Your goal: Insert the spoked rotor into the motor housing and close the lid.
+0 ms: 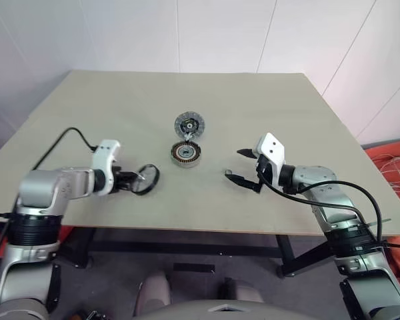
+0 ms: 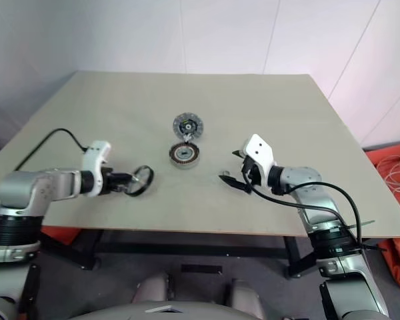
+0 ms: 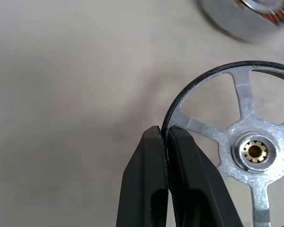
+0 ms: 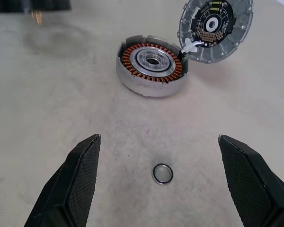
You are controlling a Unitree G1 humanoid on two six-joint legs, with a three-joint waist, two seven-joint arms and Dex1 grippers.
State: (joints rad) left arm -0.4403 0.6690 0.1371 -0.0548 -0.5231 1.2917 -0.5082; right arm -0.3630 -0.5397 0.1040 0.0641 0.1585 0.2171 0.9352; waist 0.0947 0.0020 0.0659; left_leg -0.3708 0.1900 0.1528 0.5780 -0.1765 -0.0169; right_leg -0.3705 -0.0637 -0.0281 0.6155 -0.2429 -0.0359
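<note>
The left gripper (image 1: 135,179) is seen low over the near left part of the pale beige table (image 1: 67,127), its two black fingers (image 3: 146,189) pressed together on the dark rim of the spoked rotor (image 1: 147,179), a shiny silver disc with open spokes and a small brass-coloured central hub. In the left wrist view the rim is pinched edgewise between the pads, one finger on each side of it. The rotor is held tilted just above the table, well apart from the other parts.

Near the table's centre the motor housing (image 1: 186,153), a short metal cylinder with a ring of copper-brown windings around a silver hub, is found standing flat. The lid (image 1: 189,124), a flat grey disc with a dark ribbed ring and a small coloured centre, is placed just behind the housing; in the right wrist view it appears propped at a tilt against the housing's edge, inner face showing.

A small dark metal ring (image 4: 162,173) is noted lying flat on the table between housing and right gripper.

The right gripper (image 1: 240,165) is held at the right, its black fingers (image 4: 75,182) spread wide, nothing between them, pointing towards the housing.
</note>
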